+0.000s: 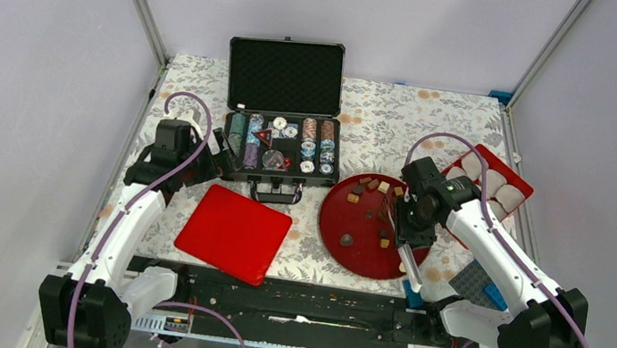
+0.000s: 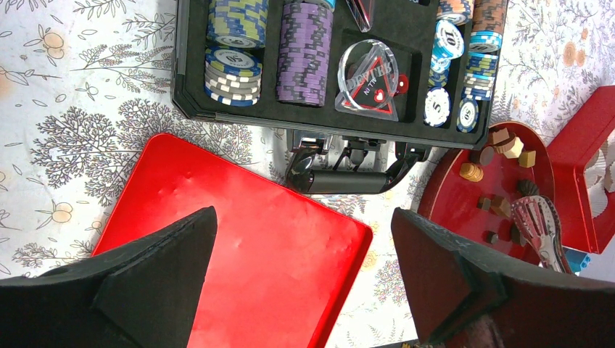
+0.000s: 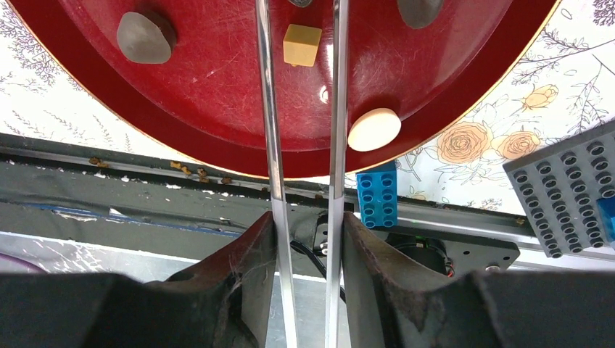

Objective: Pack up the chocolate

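Status: my right hand (image 3: 308, 217) is clamped on the tongs (image 3: 338, 87). The fingers press on the outside of both metal arms, and the arms themselves stand a little apart. The hand sits over the near-right part of the dark red plate (image 1: 361, 260), with the tongs lying low across it and their head toward the middle.

All the chocolate (image 2: 471, 172) I can see is loose on that plate: a cluster at the far rim and a few pieces scattered nearer. In the wrist view, a tan cube (image 3: 302, 45) sits between the two tong arms, clear of both. A cream disc (image 3: 373, 129) is just right of the right arm, by the plate's near rim. A dark lump (image 3: 145, 36) is off to the left.

The red compartment tray (image 2: 584, 145) is just right of the plate, with pale cups (image 1: 509, 198) in it (can't tell whether any piece is inside them).

My left hand (image 2: 303, 217) has its fingers spread wide and is empty. It's by the left end of the open chip case (image 1: 284, 76), looking down on the red square lid (image 1: 234, 234). The lid lies flat on the worktop (image 1: 403, 114), in front of the case and left of the plate.

A blue brick (image 3: 378, 199) and a grey stud plate (image 3: 569, 196) lie at the near edge, right of the plate.
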Robot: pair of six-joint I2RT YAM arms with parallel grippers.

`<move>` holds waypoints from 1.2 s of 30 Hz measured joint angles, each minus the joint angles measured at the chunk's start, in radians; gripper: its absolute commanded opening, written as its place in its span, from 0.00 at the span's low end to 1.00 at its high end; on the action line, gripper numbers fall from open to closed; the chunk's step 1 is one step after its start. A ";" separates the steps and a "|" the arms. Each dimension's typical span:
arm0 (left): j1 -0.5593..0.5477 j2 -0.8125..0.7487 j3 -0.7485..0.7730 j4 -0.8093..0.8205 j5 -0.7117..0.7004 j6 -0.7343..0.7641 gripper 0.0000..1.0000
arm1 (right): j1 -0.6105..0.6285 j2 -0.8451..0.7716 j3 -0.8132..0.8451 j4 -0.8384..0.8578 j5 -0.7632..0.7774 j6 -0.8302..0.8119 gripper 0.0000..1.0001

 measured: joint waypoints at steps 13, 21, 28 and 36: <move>0.000 0.000 0.000 0.000 0.000 0.003 0.99 | 0.011 0.000 0.000 -0.017 0.060 0.018 0.45; 0.000 0.000 0.000 0.000 0.000 0.003 0.99 | 0.014 0.000 0.000 -0.016 0.073 0.021 0.49; 0.000 0.000 0.000 0.004 0.008 0.003 0.99 | 0.054 0.025 0.000 -0.011 0.070 0.021 0.50; -0.002 0.017 -0.001 0.013 0.072 0.011 0.99 | 0.091 0.071 0.000 0.013 0.070 0.016 0.50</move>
